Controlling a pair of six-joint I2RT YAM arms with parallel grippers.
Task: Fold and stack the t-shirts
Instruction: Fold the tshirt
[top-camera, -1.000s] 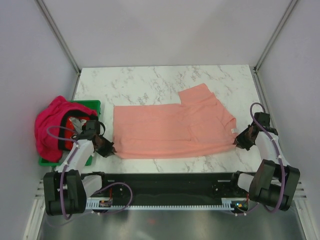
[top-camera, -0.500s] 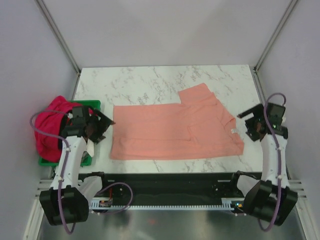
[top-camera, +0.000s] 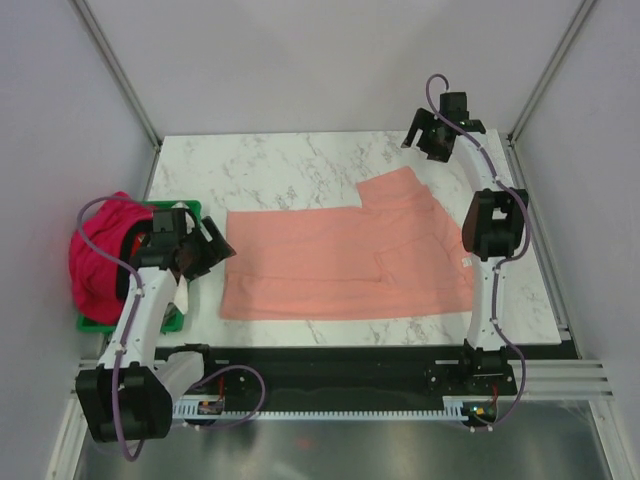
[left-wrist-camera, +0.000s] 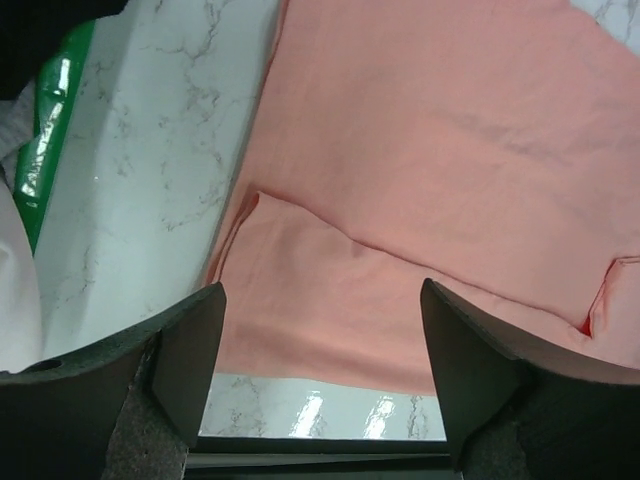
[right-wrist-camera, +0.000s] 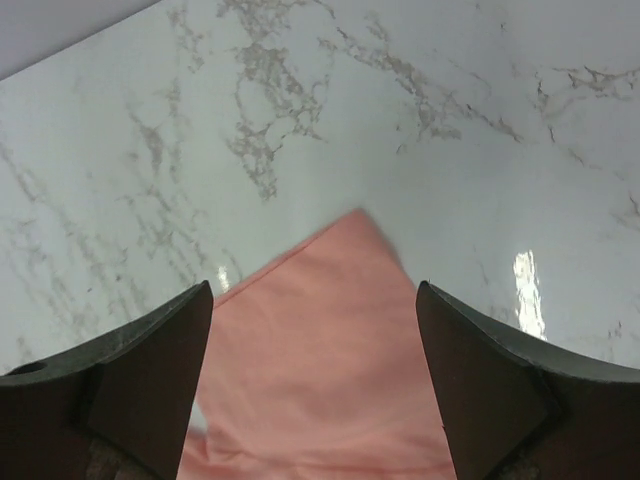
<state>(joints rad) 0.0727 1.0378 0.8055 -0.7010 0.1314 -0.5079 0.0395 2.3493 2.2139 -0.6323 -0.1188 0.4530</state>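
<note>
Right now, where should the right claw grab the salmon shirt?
Take the shirt by its far sleeve corner, coming in at a slant. The corner lies flat, jutting onto bare marble, and the open right claw hangs over it.

Robot lab cell: white walls (top-camera: 330, 60), aluminium posts (top-camera: 115, 70), marble-print tabletop (top-camera: 300, 170).

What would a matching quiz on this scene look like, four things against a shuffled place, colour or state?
Things:
1. salmon shirt
2. magenta shirt
3. crate
4. right gripper

Descriptions:
A. green plastic
B. open, above a salmon corner at the far side
C. spread flat on the table
D. heaped at the left edge

Pairs: 1-C, 2-D, 3-A, 4-B
</note>
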